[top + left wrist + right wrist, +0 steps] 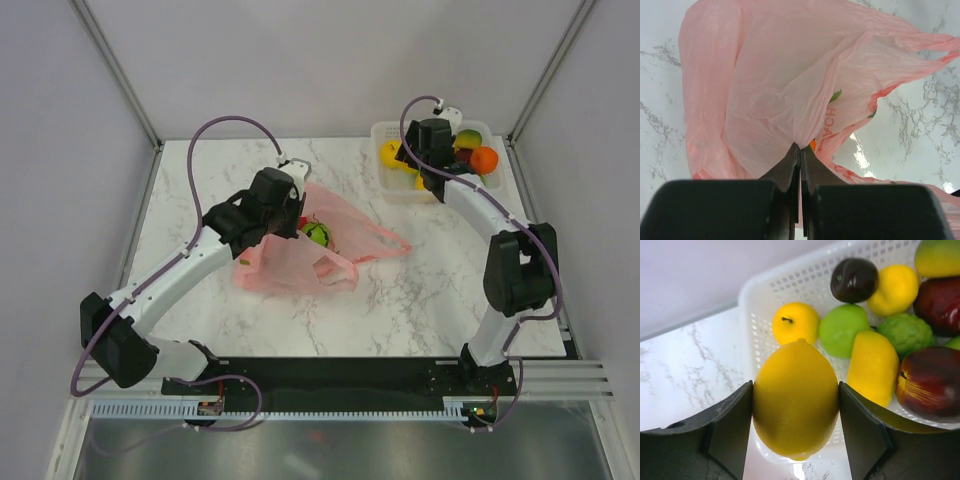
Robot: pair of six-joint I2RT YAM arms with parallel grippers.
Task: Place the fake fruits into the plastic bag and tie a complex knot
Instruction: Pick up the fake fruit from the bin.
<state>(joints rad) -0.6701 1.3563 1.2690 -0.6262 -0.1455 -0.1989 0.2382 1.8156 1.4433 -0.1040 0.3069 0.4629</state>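
**Clamping a lemon at the basket, bag film pinched**

The right pincer (795, 390) is closed on a yellow lemon (795, 420), one finger against each side. Just beyond it, crowded in the white lattice basket (790, 282), lie a small yellow fruit (795, 322), a green apple (842, 330) and a second lemon (872, 367). The left pincer (800, 152) has its tips together on a fold of the pink plastic bag (780, 75), which spreads ahead of it over the marble table (660, 75). A green fruit (317, 234) lies inside the bag.
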